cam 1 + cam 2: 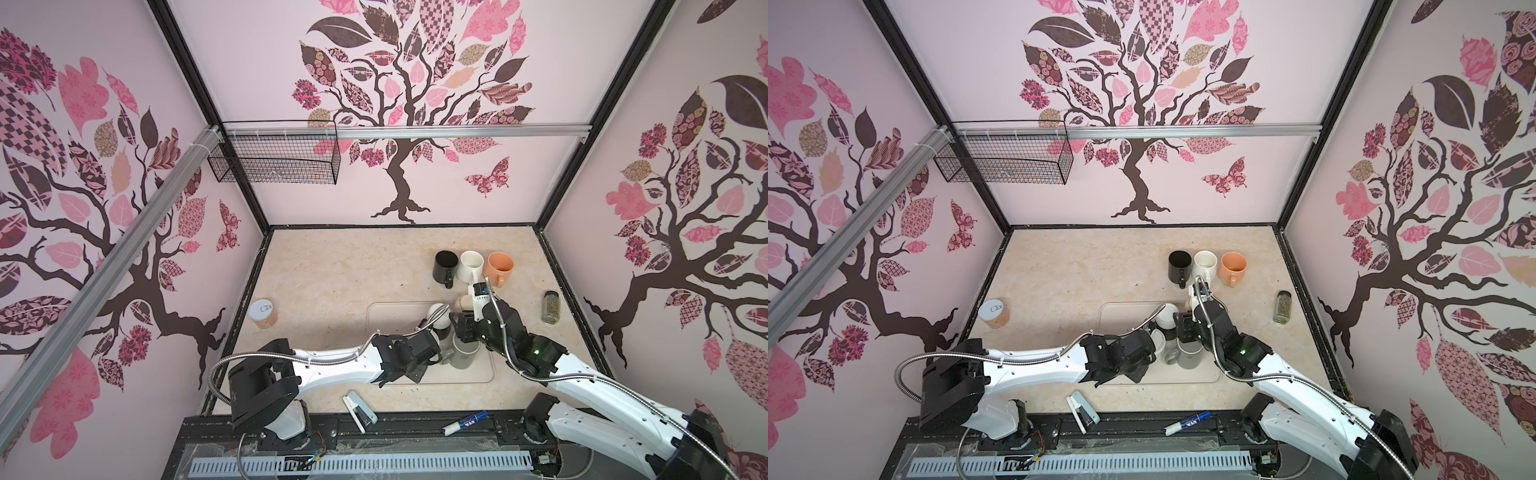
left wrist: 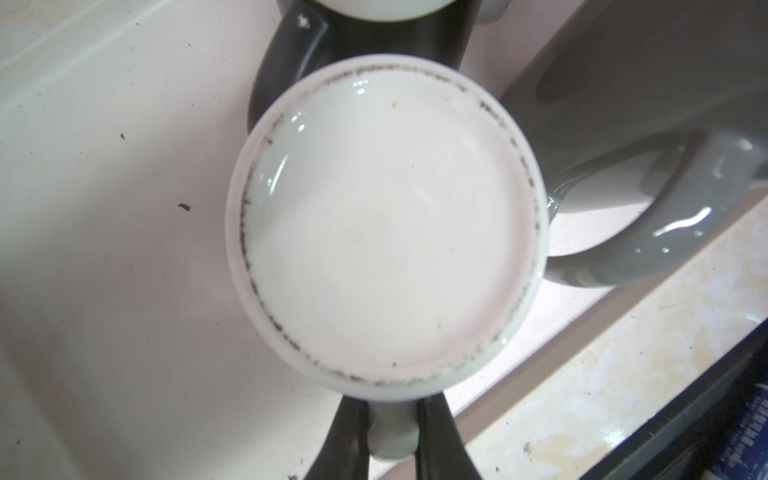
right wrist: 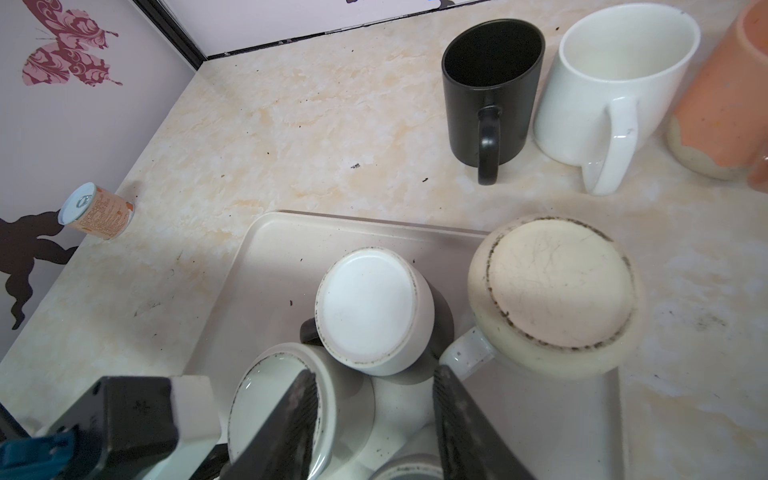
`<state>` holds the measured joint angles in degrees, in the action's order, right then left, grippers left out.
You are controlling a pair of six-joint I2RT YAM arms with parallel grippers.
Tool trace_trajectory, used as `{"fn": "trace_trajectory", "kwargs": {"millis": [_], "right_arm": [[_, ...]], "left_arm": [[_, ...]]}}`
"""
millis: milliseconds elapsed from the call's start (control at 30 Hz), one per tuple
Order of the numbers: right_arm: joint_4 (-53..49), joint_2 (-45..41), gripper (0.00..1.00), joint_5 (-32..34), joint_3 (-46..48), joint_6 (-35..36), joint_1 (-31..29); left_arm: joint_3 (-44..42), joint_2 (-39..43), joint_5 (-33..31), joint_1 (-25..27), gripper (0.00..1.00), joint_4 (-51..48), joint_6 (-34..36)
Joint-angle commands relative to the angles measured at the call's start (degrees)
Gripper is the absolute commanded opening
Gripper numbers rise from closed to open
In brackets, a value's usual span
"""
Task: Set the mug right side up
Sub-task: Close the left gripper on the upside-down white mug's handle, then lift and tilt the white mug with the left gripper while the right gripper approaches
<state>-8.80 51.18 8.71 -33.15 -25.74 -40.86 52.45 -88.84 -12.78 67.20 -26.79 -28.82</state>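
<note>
Here, in both top views a shallow tray [image 1: 376,309] sits on the marbled table [image 1: 332,266] with a huddle of overturned mugs at its right end. A black mug [image 1: 446,266], a white mug [image 1: 470,266] and an orange mug [image 1: 500,268] stand upright in a row behind it. In a top view the left gripper [image 1: 1147,345] reaches in from the left to the mug [image 1: 1158,337], a pale one standing rim-down in the tray, while the right gripper [image 1: 1183,328] hangs over the cluster just beside it. The left wrist view settles the grip: the mug's round base [image 2: 386,232] fills the picture, and the two black fingers [image 2: 349,436] are clenched on its handle [image 2: 392,440], which shows between them. A dark mug [image 2: 282,75] stands close against it on one side, whether touching I cannot tell, and a grey mug [image 2: 665,83] is just beside it on another. The right wrist view shows the right gripper's jaws apart with nothing gripped, hovering above the same crowd. There the pale mug is partly behind one finger [image 3: 286,424], and a cream mug [image 3: 552,291] sits near the tray's rim. By its look the mug is glazed ceramic: stiff, fairly heavy for a pinch on the handle alone, slick, and apt to chip against its neighbours. The handle is the sensible hold, but the weight hangs off to one side, so I would expect it to want to swivel in the jaws. Lifting it clear of the crowd before rolling it over looks prudent.
</note>
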Motion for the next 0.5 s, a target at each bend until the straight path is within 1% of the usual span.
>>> {"fn": "trace_trajectory", "kwargs": {"millis": [0, 100, 200, 367, 467], "right_arm": [[-0.1, -1.6, 0.48, -1.0, -1.0, -0.2, -0.3], [0.3, -2.7, 0.48, -3.2, -1.3, -0.2, -0.2], [2.2, -2.7, 0.48, -8.8, -1.4, -0.5, -0.2], [6.1, -1.2, 0.48, -18.7, -1.8, -3.8, -0.3], [8.5, -1.0, 0.48, -21.8, -1.7, -5.5, -0.2]], "left_arm": [[2.1, 2.4, -3.1, -0.9, 0.00, -1.5, 0.3], [1.5, 5.1, -3.8, -1.6, 0.00, -2.5, 0.6], [0.6, 8.2, -4.3, -3.0, 0.00, -3.3, 0.3], [-1.3, 15.1, -4.5, -5.7, 0.00, -3.7, 0.4], [-2.5, 19.7, -4.1, -7.5, 0.00, -3.3, 0.2]]}}
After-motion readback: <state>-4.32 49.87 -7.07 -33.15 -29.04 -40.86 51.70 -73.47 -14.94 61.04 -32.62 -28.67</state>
